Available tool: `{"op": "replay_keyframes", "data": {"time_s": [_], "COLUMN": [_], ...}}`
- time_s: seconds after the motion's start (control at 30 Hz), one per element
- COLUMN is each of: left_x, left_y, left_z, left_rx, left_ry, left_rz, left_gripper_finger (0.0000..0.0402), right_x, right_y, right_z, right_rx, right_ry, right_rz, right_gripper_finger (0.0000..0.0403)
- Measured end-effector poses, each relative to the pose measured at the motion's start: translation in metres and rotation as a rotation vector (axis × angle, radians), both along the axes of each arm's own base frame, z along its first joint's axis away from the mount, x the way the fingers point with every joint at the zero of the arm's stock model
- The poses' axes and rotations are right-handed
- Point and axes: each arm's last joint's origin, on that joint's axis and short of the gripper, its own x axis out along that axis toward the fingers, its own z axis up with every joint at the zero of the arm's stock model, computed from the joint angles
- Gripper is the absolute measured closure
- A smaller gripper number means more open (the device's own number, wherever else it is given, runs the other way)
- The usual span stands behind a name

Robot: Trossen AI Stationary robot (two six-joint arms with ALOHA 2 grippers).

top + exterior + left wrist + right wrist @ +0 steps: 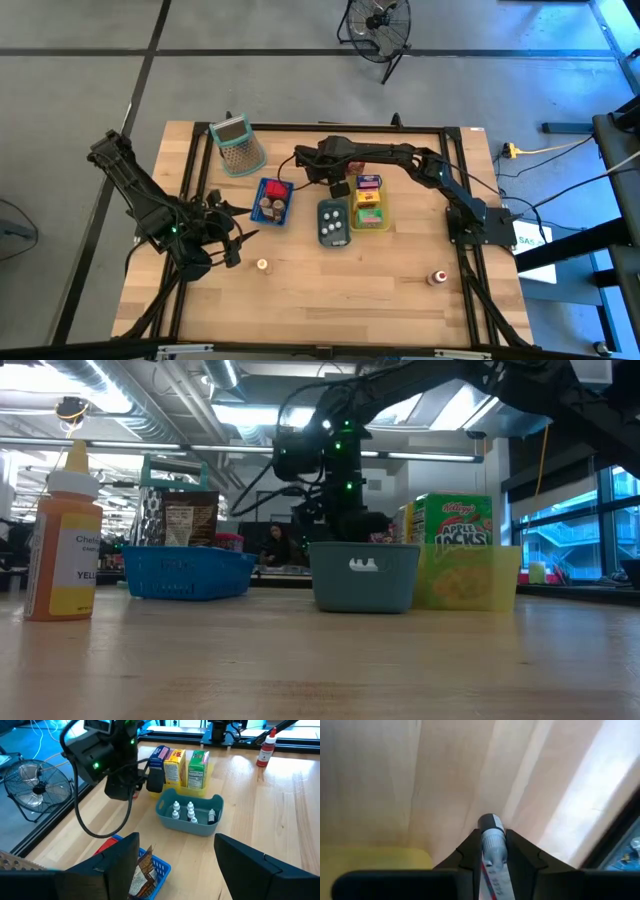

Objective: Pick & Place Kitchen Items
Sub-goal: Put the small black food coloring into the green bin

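Grey-capped small bottle (492,840) is squeezed between the right gripper (492,857) fingers, likely for moving; left gripper (175,865) fingers are spread apart.

Bright ceiling strip lights (150,405); cool blue cast; wrist close-up blurred.

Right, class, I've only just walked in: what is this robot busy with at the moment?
It is sorting kitchen items into trays. The right gripper has its jaws closed on a small grey-capped bottle, held above the wooden table between the blue tray and the yellow tray of cartons. The left gripper hangs with jaws open near the blue tray, holding nothing. A grey-blue tray already holds several small bottles, and a red-capped bottle stands alone on the table.
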Motion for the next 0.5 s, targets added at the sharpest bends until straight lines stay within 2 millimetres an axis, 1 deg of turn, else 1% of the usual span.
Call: {"op": "replay_keyframes", "data": {"time_s": [0.13,0.23,0.4,0.5], "left_x": [0.0,0.0,0.0,0.0], "left_y": [0.0,0.0,-0.001,0.0], "left_z": [0.0,0.0,-0.001,-0.001], "left_rx": [-0.001,-0.009,-0.022,-0.022], "left_ry": [0.001,0.001,0.012,0.012], "left_rz": [-0.001,0.0,-0.01,-0.009], "left_gripper_finger": [0.0149,0.0149,0.0149,0.0149], "right_x": [0.003,0.006,0.009,0.011], "right_y": [0.003,0.008,0.021,0.032], "right_z": [0.016,0.035,0.069,0.086], "right_rx": [-0.008,-0.006,0.13,0.216], "right_ry": [-0.025,-0.05,-0.134,-0.19], "right_rz": [-0.009,-0.007,-0.005,0.0], "right_gripper_finger": [0.0333,0.0333,0.0334,0.0334]}}
